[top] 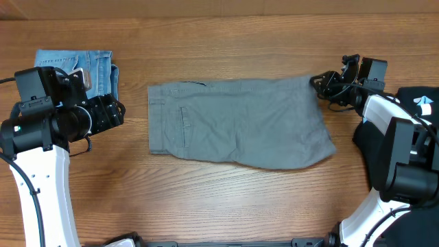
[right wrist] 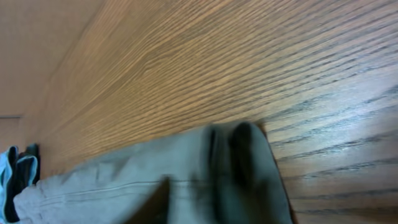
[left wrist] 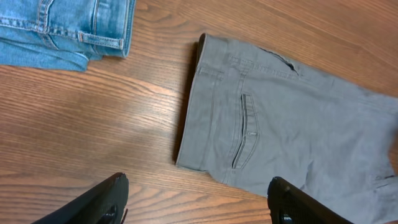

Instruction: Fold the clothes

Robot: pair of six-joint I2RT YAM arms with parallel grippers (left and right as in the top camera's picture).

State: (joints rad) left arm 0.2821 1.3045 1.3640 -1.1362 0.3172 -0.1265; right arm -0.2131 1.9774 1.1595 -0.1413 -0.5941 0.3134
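White arms, black joints
Left arm [top: 42, 185] and right arm [top: 378, 113]: white shells, thin black cables; left gripper [top: 119, 111] and right gripper [top: 317, 84] black.

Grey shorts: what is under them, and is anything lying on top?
Only the wooden table shows around the grey shorts; whatever lies beneath them is covered by the cloth. Nothing rests on top; the right gripper is at one corner.

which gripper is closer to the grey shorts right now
Right. The right gripper is at a leg-end corner of the grey shorts, right at the cloth. The left gripper hangs open off the waistband end, bare table between them.
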